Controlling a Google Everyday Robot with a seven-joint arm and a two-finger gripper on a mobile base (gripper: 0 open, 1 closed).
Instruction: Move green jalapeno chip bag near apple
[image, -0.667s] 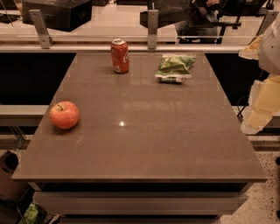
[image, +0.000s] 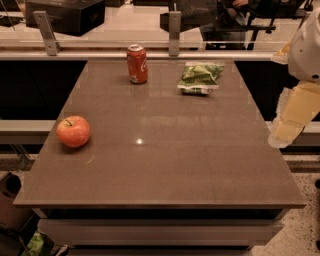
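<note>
The green jalapeno chip bag (image: 199, 77) lies flat at the far right of the brown table (image: 165, 165), crinkled, with white edges. The apple (image: 73, 131) sits near the table's left edge, red-orange with a short stem. My gripper (image: 289, 126) hangs at the right edge of the camera view, beside and outside the table's right edge. It is well in front and to the right of the bag, touches nothing and holds nothing. The arm's white upper part (image: 307, 45) rises above it.
A red soda can (image: 137, 63) stands upright at the far edge, left of the bag. A glass rail with metal posts (image: 174, 33) runs behind the table. Floor clutter (image: 37, 244) shows at the lower left.
</note>
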